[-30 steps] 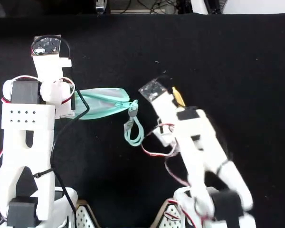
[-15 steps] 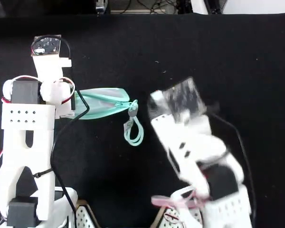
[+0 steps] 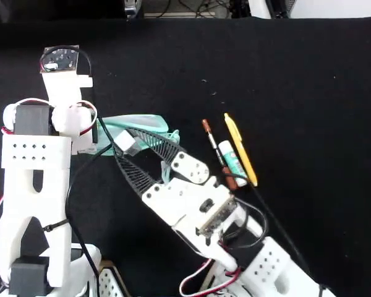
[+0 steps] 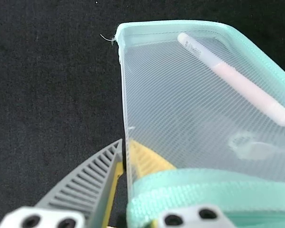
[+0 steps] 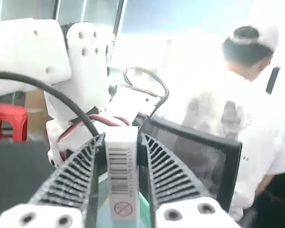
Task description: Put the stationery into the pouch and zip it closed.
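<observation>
beneath the right gripper [image 3: 122, 143], clamped on an eraser [image 5: 121, 180], lay the pouch [image 3: 142, 124], pinched steady for loading by left gripper [image 4: 128, 159].

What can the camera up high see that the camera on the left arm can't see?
High view: the right gripper pinching a small white block by the mint-green mesh pouch, plus a thin brown pen, a white glue stick with a green label and a yellow pen lying on the black cloth table. Left wrist view: a white-and-pink pen inside the pouch, and the left gripper clamped on its edge. Both: the pouch and the table.
</observation>
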Available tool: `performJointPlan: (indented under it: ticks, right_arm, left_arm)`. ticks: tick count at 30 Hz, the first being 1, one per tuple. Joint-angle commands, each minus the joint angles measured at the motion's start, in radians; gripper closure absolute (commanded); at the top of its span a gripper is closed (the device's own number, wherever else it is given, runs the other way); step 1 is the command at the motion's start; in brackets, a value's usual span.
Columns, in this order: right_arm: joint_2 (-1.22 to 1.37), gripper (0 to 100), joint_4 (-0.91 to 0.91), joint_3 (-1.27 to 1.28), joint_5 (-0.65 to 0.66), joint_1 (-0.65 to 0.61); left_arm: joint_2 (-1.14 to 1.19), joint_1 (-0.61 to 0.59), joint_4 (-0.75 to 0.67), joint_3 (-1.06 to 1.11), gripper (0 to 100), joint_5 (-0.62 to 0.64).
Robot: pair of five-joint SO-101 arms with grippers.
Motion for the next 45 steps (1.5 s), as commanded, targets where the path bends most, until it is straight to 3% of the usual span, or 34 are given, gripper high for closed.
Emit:
performJointPlan:
  ticks: [1,8,14,26,38,41,45]
  right_arm:
    - [-0.012,98.5,-0.084,0.048,-0.002,-0.015]
    - [-0.002,98.5,-0.087,0.104,-0.002,0.061]
    - [0.151,98.4,-0.097,0.073,-0.006,0.120]
    - [0.374,98.5,-0.098,-0.209,-0.009,0.092]
    - [0.489,98.3,-0.092,-0.124,-0.009,0.094]
    - [0.489,94.9,0.051,-0.140,-0.009,0.087]
    - [0.489,78.6,0.430,-0.291,-0.011,0.087]
  left_arm:
    - [0.005,-0.013,0.006,0.005,97,0.008]
    - [0.000,-0.013,0.006,0.005,97,0.008]
    - [0.000,-0.013,0.008,0.005,97,0.008]
    - [0.006,-0.012,0.008,0.005,97,0.008]
    - [0.000,-0.013,0.008,0.005,97,0.009]
    - [0.000,-0.013,0.008,0.005,97,0.009]
    - [0.000,-0.015,0.008,0.004,97,0.008]
